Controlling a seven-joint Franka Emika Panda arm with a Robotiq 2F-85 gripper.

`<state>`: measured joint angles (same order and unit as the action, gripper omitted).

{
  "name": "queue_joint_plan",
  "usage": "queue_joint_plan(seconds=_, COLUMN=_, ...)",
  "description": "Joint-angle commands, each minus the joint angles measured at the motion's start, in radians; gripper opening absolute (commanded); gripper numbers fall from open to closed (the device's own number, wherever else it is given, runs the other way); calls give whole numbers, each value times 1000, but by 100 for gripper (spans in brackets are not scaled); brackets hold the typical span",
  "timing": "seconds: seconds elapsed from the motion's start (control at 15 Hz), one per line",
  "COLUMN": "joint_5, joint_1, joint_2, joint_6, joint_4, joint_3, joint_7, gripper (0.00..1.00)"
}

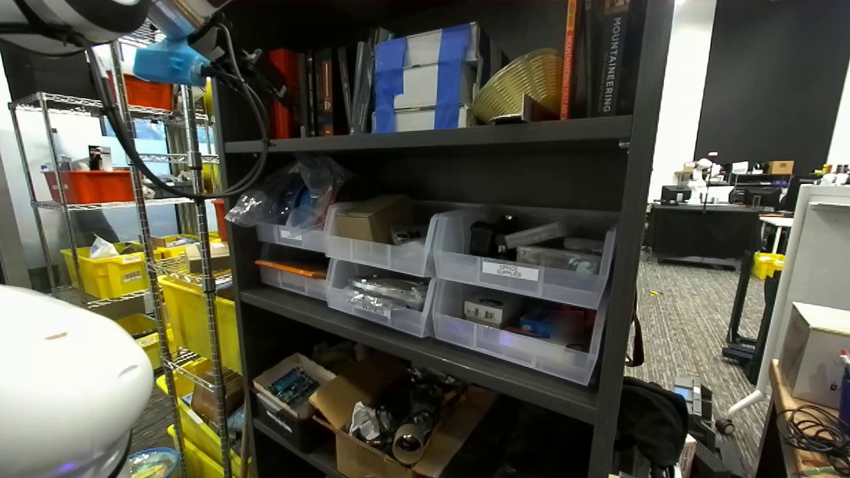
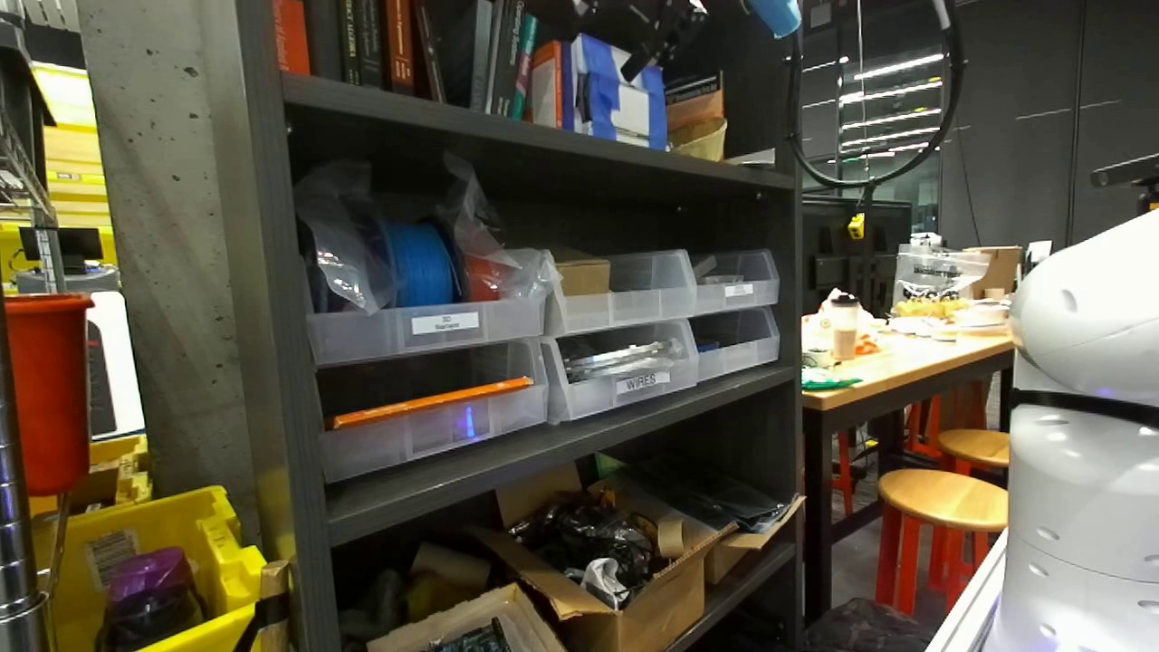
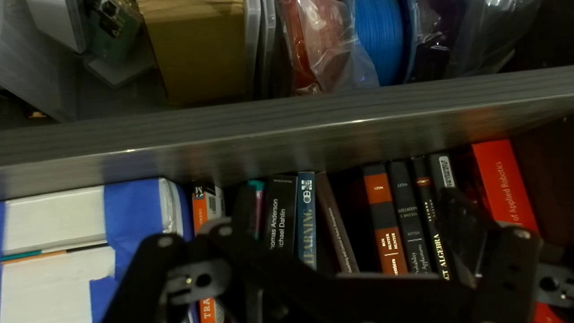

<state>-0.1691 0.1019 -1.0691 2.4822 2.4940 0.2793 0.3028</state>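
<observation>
Black jointed metal claw [image 3: 350, 204] is wide, jaws well apart; in both ext. views it hangs at the level of the top-row bks. Directly before its gap & nearest to it, spines showing: black bk w/ white lettering [image 3: 281, 211], slim blue bk marked LEARNING [image 3: 306, 215], slim brown bk [image 3: 334, 220] at a tilt, black-and-orange bk [image 3: 384, 220]. Can't tell if the claw touches any. Off one side of it: thick red bk [image 3: 502, 184] marked Applied Robotics. Off its opp. side: orange-spined bk [image 3: 200, 213], then stacked white boxes [image 3: 54, 220] bound w/ blue tape; farther that way, in an ext. view, tilted yellow woven basket [image 1: 521, 79]. All rest on a dark grey wood-grain surface [image 3: 287, 119]. One level below the claw: translucent plastic bins [image 2: 625, 310], one w/ round blue filament spool [image 3: 380, 40], another w/ plain brown cardboard box [image 3: 197, 54]. Lowest, well apart from the claw: open brown carton [image 2: 665, 602] w/ dark clutter [image 2: 589, 534].
</observation>
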Motion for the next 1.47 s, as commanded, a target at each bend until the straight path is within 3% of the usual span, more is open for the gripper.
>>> queue_joint_plan(seconds=0.0, joint_5=2, joint_1=1, joint_2=1, joint_6=-2, joint_4=-2, joint_3=-1, joint_7=1, gripper=100)
queue_joint_plan(seconds=1.4, joint_5=6, joint_1=-7, joint_2=-8, joint_6=-29, joint_4=6, joint_3=3, joint_7=9, gripper=100)
